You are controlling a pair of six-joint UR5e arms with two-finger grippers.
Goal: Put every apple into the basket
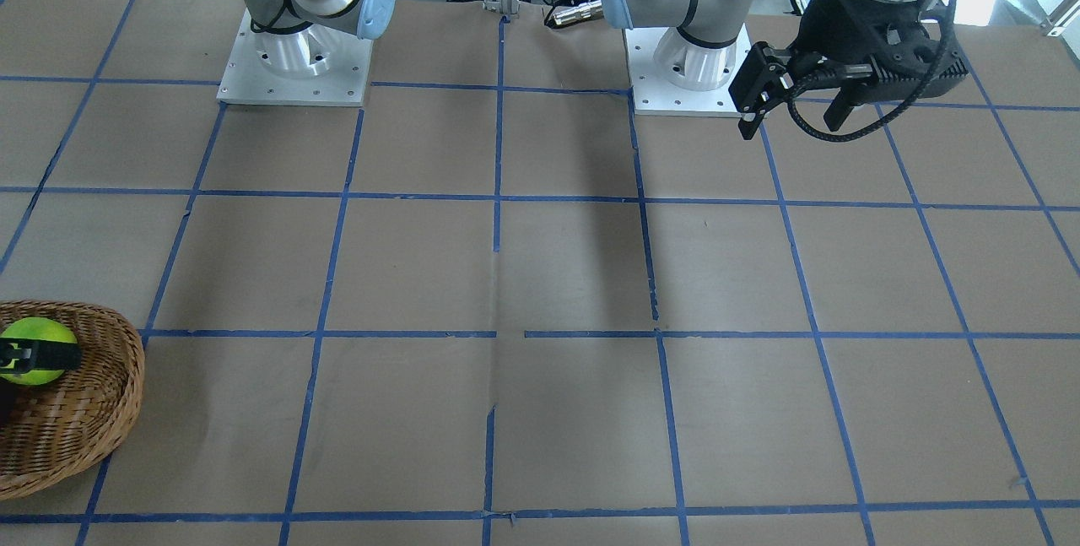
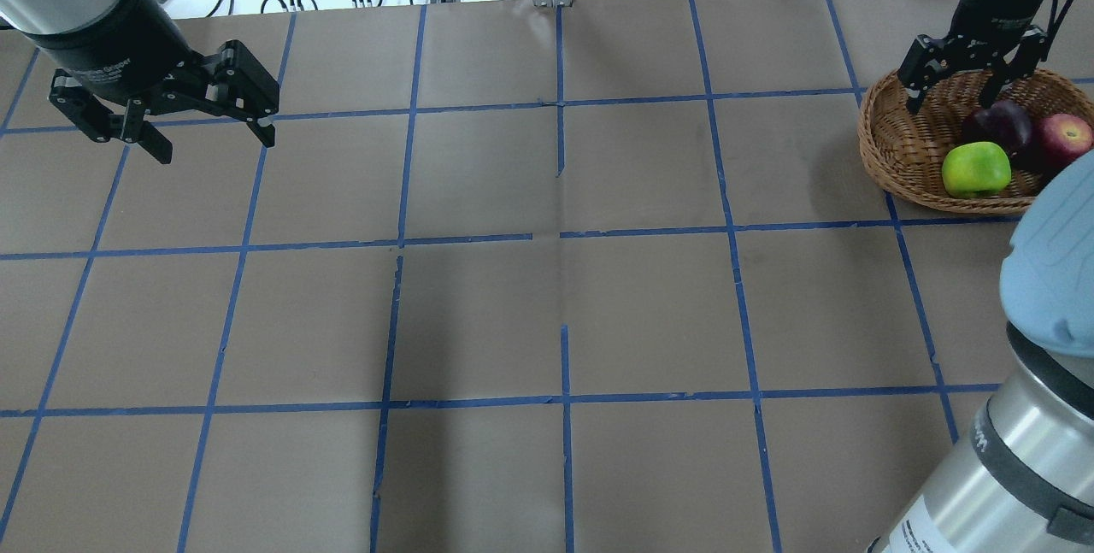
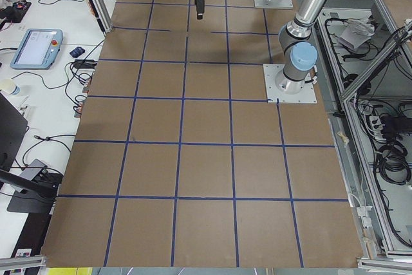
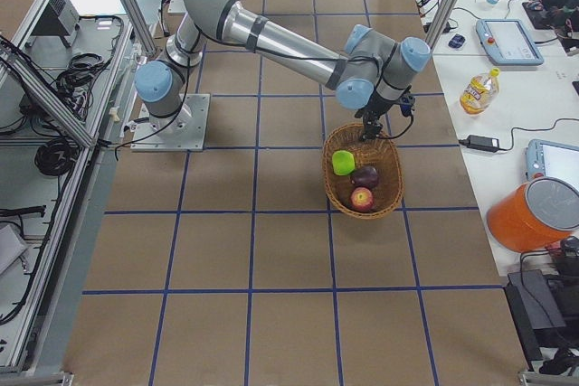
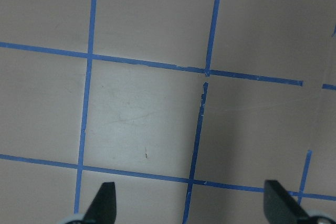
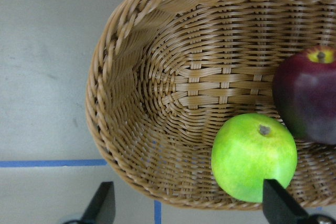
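The apples all lie in the basket (image 2: 880,161), which sits on the table (image 2: 547,322) far out to the robot's right. Nearest the robot's side is the green apple (image 2: 976,170), resting on the basket's woven floor close to the near wall. Just behind it is the dark maroon apple (image 2: 998,124), which appears to touch it. The red apple (image 2: 1064,136) lies beside the maroon one, further to the right.

Beyond them, the right gripper (image 2: 951,102) hangs above the far-left part of the basket. Its fingers are spread wide, with nothing between them and nothing touching them. In the right wrist view the two fingertips (image 6: 102,203) frame the basket's rim. The green apple (image 6: 254,156) sits below, just beside the right-hand tip, and the maroon apple (image 6: 307,98) is at the edge of the picture.

On the opposite side of the table, well apart from the basket, the left gripper (image 2: 215,145) is held above the brown paper surface. Its jaws are also wide apart and empty. The left wrist view shows only bare paper crossed by blue tape lines (image 5: 202,108) beneath it.
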